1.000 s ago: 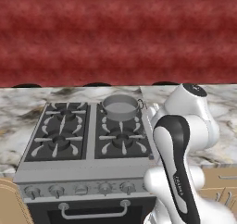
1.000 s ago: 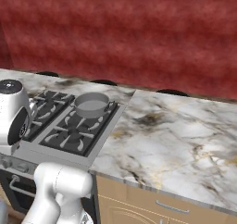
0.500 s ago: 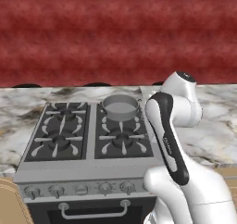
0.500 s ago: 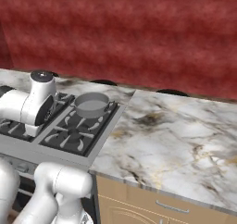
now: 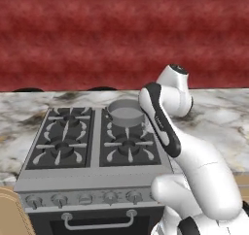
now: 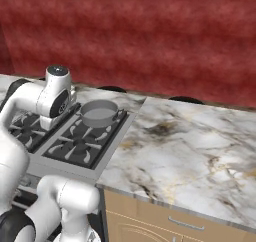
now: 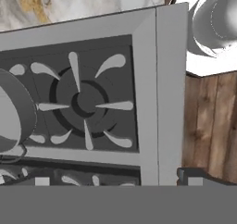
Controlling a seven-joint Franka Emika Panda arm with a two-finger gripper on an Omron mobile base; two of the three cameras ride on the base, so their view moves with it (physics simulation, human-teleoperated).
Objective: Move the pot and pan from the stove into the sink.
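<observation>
The pot (image 5: pixel 125 111) is short, grey and empty, and it stands on the back right burner of the stove (image 5: pixel 63 146). From the right base view the pot (image 6: pixel 99 112) sits just right of my white wrist. My gripper (image 7: pixel 119 179) hangs open over the stove's front right burner (image 7: pixel 85 100), nothing between its fingertips (image 7: pixel 196 176). In the hand view the pot (image 7: pixel 14 112) shows as a rounded grey wall at the left edge. The pan and the sink are out of view.
Marbled white counter (image 6: pixel 185 141) runs to the right of the stove, with wooden cabinet fronts (image 6: pixel 170 221) below. A red wall (image 5: pixel 97 40) backs everything. Knobs (image 5: pixel 85 199) and the oven handle (image 5: pixel 97 222) line the stove front. Wooden floor (image 7: pixel 208 126) shows past the stove's edge.
My arm has unfolded and swung up over the stove's right side, bringing the wrist close to the pot. The gripper stayed open; the pot has not moved.
</observation>
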